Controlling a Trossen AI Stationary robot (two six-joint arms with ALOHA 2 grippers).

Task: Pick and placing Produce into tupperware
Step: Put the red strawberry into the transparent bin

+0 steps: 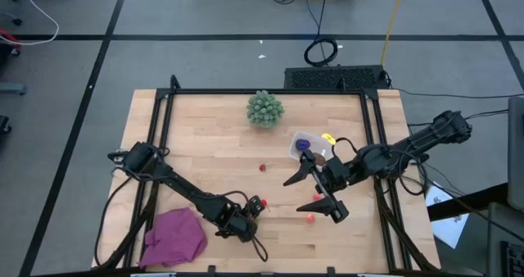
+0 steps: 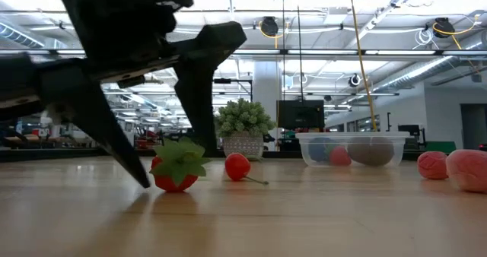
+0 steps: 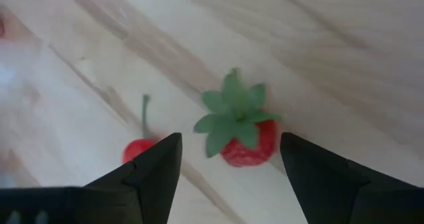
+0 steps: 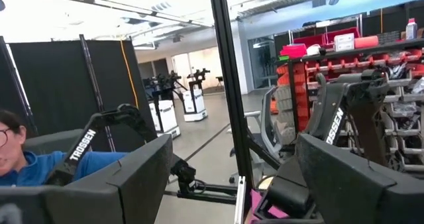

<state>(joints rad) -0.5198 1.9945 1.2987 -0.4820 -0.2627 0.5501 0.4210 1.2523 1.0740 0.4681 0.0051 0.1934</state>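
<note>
A red toy strawberry [image 3: 246, 144] with green leaves lies on the wooden table, and a small red cherry [image 3: 136, 149] lies beside it. My left gripper [image 3: 230, 139] points steeply down over the strawberry, open, one finger on each side of it. The clear tupperware [image 1: 307, 146] stands right of the table's middle and holds a brown oval [image 2: 370, 152] and other small pieces. My right gripper [image 1: 315, 191] hangs open in the air near the tupperware, with nothing in it. More red berries [image 1: 263, 167] [image 1: 310, 218] lie loose on the table.
A green potted plant [image 1: 265, 109] sits near the far edge. A magenta cloth [image 1: 174, 236] lies at the near left corner. A black frame [image 1: 164, 113] borders the table. A person [image 4: 13, 159] shows beyond the table in the right wrist view.
</note>
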